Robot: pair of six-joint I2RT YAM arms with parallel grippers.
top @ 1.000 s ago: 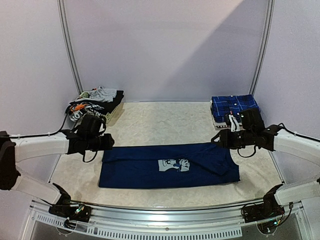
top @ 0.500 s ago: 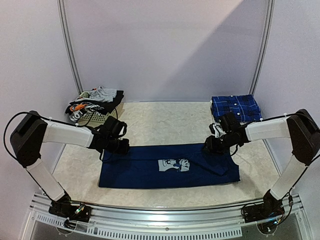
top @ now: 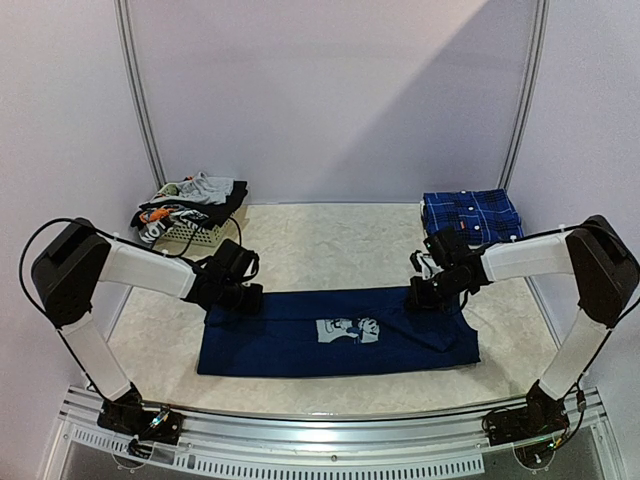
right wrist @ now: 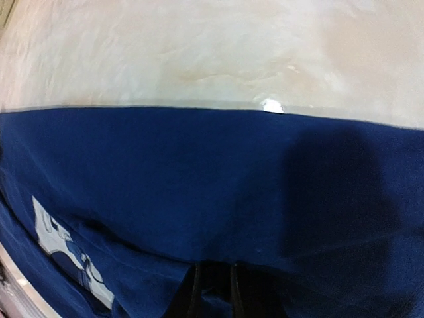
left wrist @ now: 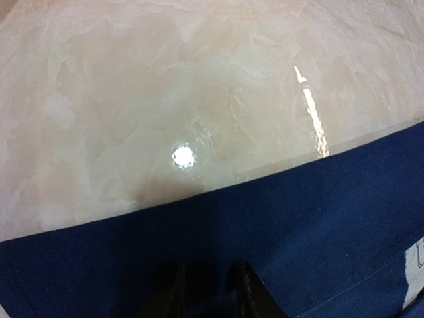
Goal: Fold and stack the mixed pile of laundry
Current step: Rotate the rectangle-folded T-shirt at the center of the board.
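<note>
**Both arms lower onto the shirt's far edge**

Both arms have swung in from the sides since a second ago and dropped their wrists to the far edge of the navy T-shirt; in the last half second they have only eased a little further in.

The pale, marbled surface (top: 330, 240) fills the middle of the scene. The navy T-shirt (top: 290, 345) lies flat on its near half, spread wide from left to right, with its pale cartoon print (top: 350, 330) facing up just right of centre.

At the far right corner the blue-and-black plaid shirt (top: 470, 212) sits folded. At the far left corner the white slatted basket (top: 195, 237) holds a heap of grey, black and orange-white garments (top: 195, 195).

The left arm (top: 150, 270) reaches in from the left. The left end effector (top: 245, 298) is at the shirt's far left corner. In its wrist view the fingers stand narrowly apart over the blue cloth; I cannot tell whether they hold it.

The right arm (top: 525, 258) reaches in from the right. The right end effector (top: 418, 295) is at the far right part of the shirt. Its wrist view shows the fingers drawn almost together and closing over the blue cloth.
</note>
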